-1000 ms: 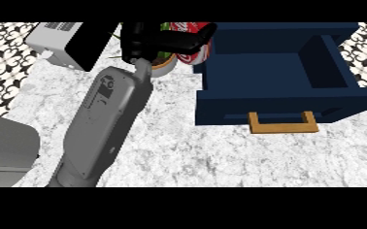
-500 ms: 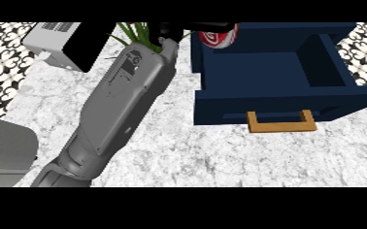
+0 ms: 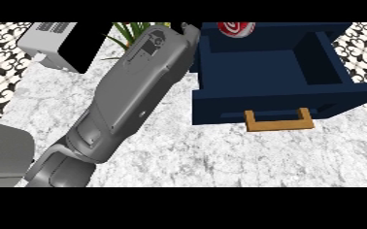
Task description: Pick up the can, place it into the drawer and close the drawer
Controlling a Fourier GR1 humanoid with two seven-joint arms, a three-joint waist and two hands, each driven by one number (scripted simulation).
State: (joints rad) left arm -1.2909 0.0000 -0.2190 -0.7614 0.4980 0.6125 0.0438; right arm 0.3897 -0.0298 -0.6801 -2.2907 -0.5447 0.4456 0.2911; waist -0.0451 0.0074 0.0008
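**Colours and patterns across the worktop.**
Worktop (image 3: 215, 167): white, mottled with grey veining. Drawer (image 3: 237, 104): dark navy throughout, with a tan handle (image 3: 278, 125). Can (image 3: 237, 28), far edge: red with white swirls. Forearm (image 3: 136, 92): plain mid-grey. Plant (image 3: 132, 31): green leaves. Appliance (image 3: 49, 43), far left corner: pale grey with a black face. Floor (image 3: 10, 53) beyond the side edges: black-and-white ornamental print.

The left forearm (image 3: 136, 92) has swung right and further up the bench, leaving only the plant's leaves showing. The can (image 3: 237, 28) has travelled with it, from left of the drawer (image 3: 272, 102) to over the drawer's back wall, right of the wrist.
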